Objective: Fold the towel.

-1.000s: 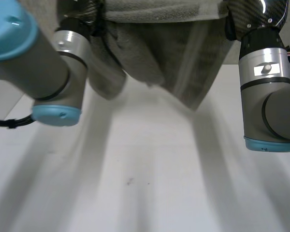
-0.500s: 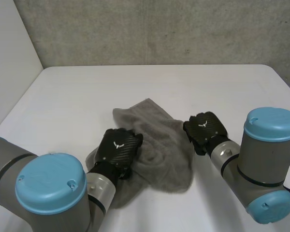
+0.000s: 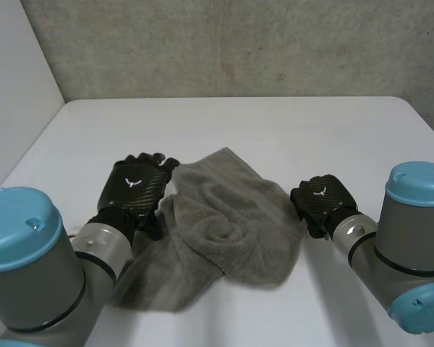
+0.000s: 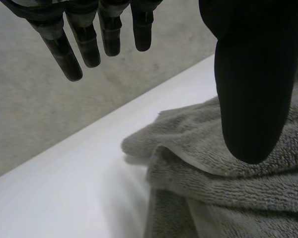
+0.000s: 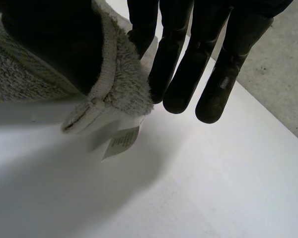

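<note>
Grey towel [image 3: 224,224] lay crumpled mid-worktop [image 3: 275,123] in your head view, with your left hand [image 3: 134,186] at its left edge and your right hand [image 3: 322,201] at its right edge. Your left wrist view had the left hand released, fingers straight, thumb over the towel. Your right wrist view had the right hand pinching a towel corner between thumb and straight fingers, its label [image 5: 121,141] dangling above the worktop.
</note>
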Tool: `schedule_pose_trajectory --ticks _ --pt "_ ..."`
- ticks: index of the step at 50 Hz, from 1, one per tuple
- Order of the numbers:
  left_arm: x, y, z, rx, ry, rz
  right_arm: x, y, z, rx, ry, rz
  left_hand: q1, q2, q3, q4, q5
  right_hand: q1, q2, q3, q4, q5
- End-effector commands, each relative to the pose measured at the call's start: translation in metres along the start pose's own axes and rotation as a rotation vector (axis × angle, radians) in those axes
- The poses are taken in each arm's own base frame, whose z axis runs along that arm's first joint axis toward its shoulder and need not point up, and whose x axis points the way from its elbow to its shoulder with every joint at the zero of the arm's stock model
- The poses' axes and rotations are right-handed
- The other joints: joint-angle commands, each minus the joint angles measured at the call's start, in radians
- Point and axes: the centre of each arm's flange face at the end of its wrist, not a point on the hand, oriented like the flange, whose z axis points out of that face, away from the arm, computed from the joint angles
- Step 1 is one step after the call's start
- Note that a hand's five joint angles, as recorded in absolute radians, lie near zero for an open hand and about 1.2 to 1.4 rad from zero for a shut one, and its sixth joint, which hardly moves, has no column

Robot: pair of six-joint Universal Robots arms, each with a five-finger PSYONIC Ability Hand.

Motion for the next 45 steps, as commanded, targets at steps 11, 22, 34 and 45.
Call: schedule_pose_trajectory --ticks 11,22,34,45 --pt "0.013 0.037 0.038 -0.073 0.242 -0.019 -0.001 -0.001 0.002 0.004 -0.008 -0.001 0.152 0.143 0.144 0.144 0.144 0.024 0.212 0.207 0.204 0.229" --pt "0.014 0.041 0.063 -0.058 0.238 -0.018 -0.003 0.001 0.008 0.007 -0.026 -0.003 0.469 0.460 0.461 0.461 0.461 0.024 0.212 0.207 0.204 0.229" --pt "0.011 0.043 0.072 -0.053 0.233 -0.008 -0.004 0.004 0.010 -0.001 -0.030 -0.008 0.437 0.428 0.429 0.429 0.429 0.024 0.212 0.207 0.204 0.229" --pt "0.002 0.060 0.084 -0.078 0.218 0.106 -0.004 0.004 0.017 0.003 -0.033 -0.009 0.653 0.644 0.645 0.645 0.645 0.024 0.212 0.207 0.204 0.229"
